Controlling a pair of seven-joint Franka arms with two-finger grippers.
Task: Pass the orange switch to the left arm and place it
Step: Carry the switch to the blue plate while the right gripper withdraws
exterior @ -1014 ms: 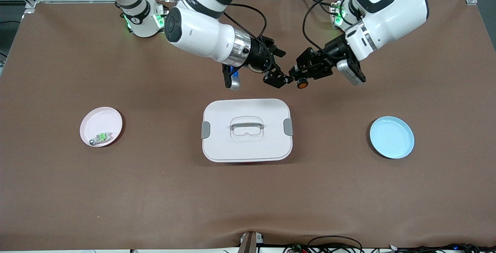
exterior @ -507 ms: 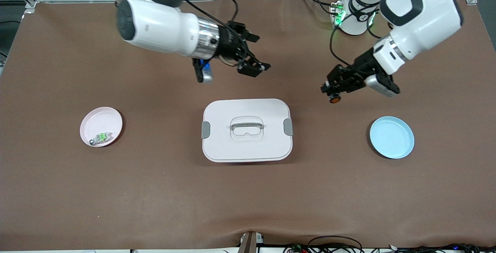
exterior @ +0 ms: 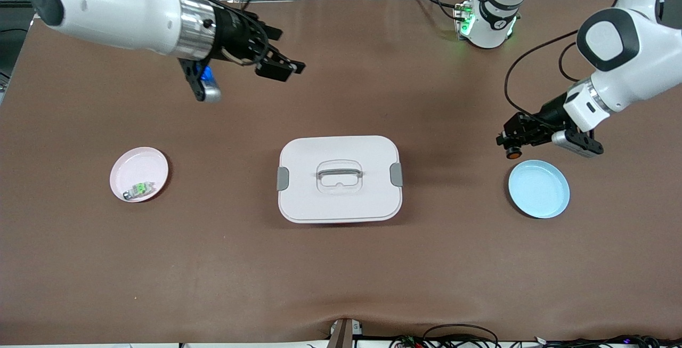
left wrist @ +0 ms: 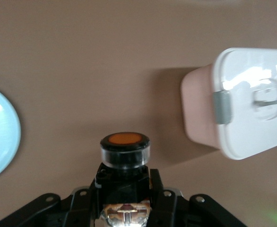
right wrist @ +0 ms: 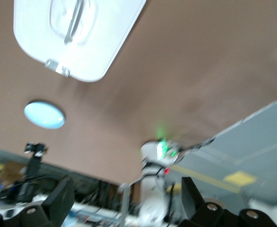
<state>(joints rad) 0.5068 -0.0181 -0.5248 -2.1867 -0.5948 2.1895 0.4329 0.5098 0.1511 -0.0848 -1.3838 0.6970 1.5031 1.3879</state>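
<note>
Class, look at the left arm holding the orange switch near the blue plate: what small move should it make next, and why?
Probably carry it a little farther, until it hangs over the middle of the blue plate. The left gripper is shut on the orange switch, which sits just off the plate's rim, already past the box. The right gripper, jaws open, is moving away.
</note>
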